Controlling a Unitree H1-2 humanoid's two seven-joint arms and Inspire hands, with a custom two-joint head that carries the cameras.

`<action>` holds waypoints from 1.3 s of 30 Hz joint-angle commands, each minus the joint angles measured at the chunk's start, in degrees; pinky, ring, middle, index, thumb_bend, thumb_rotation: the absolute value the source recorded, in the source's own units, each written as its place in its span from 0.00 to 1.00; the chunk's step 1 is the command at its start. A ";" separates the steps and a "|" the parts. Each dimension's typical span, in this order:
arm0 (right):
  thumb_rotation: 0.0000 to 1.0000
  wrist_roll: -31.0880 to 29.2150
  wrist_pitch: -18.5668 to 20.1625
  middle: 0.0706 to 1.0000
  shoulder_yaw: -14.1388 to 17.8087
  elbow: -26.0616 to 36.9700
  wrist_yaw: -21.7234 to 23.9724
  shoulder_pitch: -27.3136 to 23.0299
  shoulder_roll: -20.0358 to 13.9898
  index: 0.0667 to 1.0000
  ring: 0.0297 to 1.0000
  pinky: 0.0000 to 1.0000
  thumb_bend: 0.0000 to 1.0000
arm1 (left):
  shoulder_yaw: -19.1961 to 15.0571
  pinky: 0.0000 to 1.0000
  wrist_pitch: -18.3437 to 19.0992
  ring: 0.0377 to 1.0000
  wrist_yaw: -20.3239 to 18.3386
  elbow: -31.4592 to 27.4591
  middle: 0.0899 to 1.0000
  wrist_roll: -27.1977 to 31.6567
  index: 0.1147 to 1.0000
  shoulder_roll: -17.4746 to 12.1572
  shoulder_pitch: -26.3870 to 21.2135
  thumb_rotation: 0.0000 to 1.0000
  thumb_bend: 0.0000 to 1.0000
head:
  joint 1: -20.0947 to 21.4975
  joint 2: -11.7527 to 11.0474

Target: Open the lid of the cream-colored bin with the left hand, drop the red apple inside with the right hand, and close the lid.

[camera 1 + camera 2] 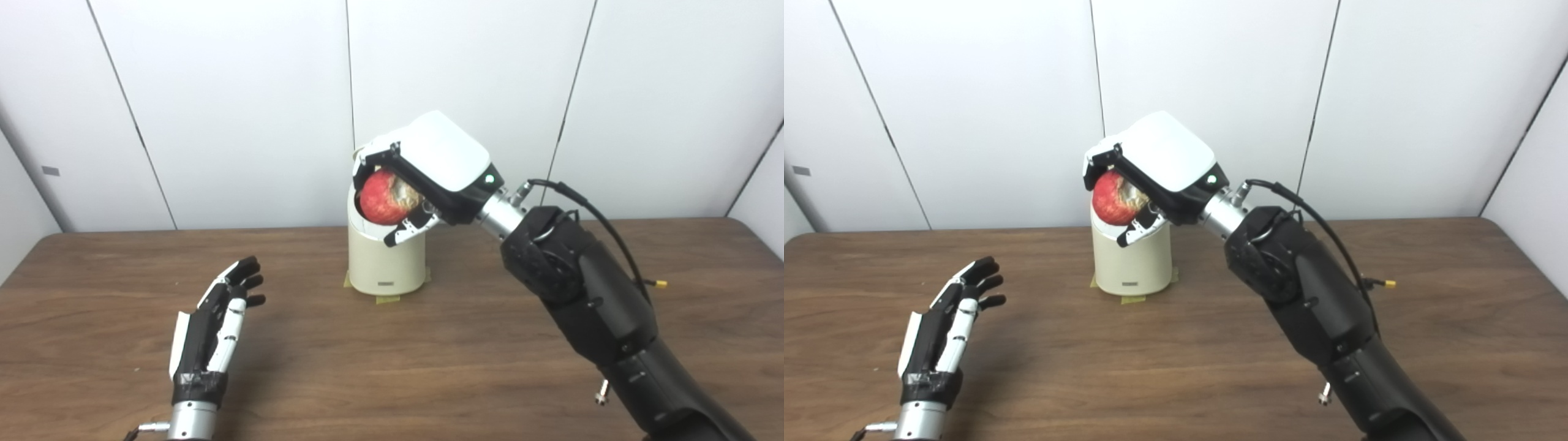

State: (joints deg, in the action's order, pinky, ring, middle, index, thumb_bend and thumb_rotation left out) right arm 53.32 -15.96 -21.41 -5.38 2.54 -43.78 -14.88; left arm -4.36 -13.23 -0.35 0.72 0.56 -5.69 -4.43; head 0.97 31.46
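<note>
Bare table (429, 367) surrounds the far cream-colored bin (386, 263); right hand (422, 177) grasps the red apple (383, 199) above it, left hand (214, 324) spread, released, near-left.

No text can be read anywhere: the small dark label (386, 284) low on the front of the cream-colored bin (386, 260) is too blurred to make out.
</note>
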 commanded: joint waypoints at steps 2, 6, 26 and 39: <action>0.00 2.42 -0.60 0.53 -0.05 -2.97 -4.74 -5.06 0.79 0.43 0.39 0.32 0.51 | 0.71 0.73 0.05 0.81 0.52 -1.26 0.83 -1.66 0.80 0.49 0.25 0.73 0.25 | -0.17 0.09; 0.00 3.57 -0.84 0.54 -0.82 -9.01 -8.46 -6.47 1.77 0.43 0.40 0.32 0.51 | 0.96 0.73 -0.02 0.81 0.83 -1.21 0.83 -2.59 0.79 0.42 0.31 0.73 0.26 | -0.21 0.10; 0.00 4.71 1.04 0.55 -2.55 -19.80 -17.37 -9.64 2.14 0.44 0.41 0.31 0.49 | 1.53 0.73 -0.67 0.81 0.58 -0.57 0.83 -2.23 0.79 0.41 0.10 0.72 0.26 | 0.04 -0.13; 0.02 6.15 7.23 0.65 -2.27 -17.38 -16.80 -8.32 2.79 0.56 0.57 0.45 0.83 | 1.47 0.72 -0.20 0.81 0.83 -0.82 0.83 -2.51 0.80 0.60 0.09 0.72 0.25 | 0.17 -0.09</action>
State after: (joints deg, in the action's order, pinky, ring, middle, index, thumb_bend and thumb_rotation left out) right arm 59.58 -10.54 -24.39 -25.46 -14.09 -49.52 -12.09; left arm -3.15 -12.17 0.08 0.08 -1.62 -5.64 -4.27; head 1.06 31.38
